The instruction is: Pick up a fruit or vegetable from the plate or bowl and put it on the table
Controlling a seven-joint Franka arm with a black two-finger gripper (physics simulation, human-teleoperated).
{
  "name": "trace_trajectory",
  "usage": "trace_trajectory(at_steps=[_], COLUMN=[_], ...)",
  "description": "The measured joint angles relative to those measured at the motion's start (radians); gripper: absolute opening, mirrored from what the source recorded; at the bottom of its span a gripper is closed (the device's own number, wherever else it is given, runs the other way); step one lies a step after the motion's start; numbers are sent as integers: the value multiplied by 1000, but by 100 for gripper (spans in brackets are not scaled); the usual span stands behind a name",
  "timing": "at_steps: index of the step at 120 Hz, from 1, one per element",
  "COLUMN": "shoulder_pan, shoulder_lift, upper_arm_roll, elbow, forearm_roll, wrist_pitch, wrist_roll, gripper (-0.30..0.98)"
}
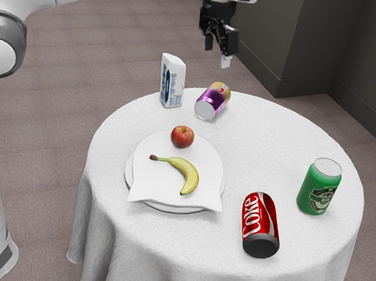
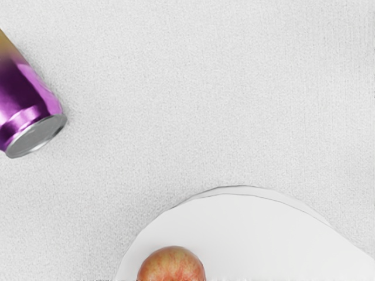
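On the plate (image 1: 131, 182), over the napkin (image 1: 151, 188), lie two fruits, the banana (image 1: 187, 171) and the apple (image 1: 182, 137). In the exterior view the banana's long axis runs roughly from eleven o'clock to five, its dark stem end aimed at about ten, its other tip curling toward seven, and the bow of its back bulging toward two. The apple, round and without a clear long axis, sits near the rim between twelve and one o'clock, its dimple upward. The gripper (image 1: 219, 52) hangs above the table (image 1: 280, 139), toward one o'clock from the plate in that view, its two fingers (image 1: 233, 42) spread apart with nothing between them; their inner faces are hard to make out against the black. The undersides of both fruits are hidden, and the napkin covers much of the plate. In the wrist view the frame cuts off part of the apple, the plate and the purple can (image 2: 23, 96), which lies on its side, at about one o'clock from the plate in the exterior view. There the upper frame edge cuts away the middle of the arm (image 1: 4, 13).
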Motion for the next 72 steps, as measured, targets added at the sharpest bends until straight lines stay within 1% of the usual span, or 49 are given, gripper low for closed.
trace_trajectory(at_steps=[23,44,72], shoulder_pan=[-2,1,-4], shoulder_lift=[6,11,43], upper_arm_roll=[3,-1,-2], elbow=[-1,-5,-75], forearm_roll=[0,-2,-1], wrist_pitch=[-6,-40,-64], wrist_roll=[0,25,164], gripper=[68,68,68])
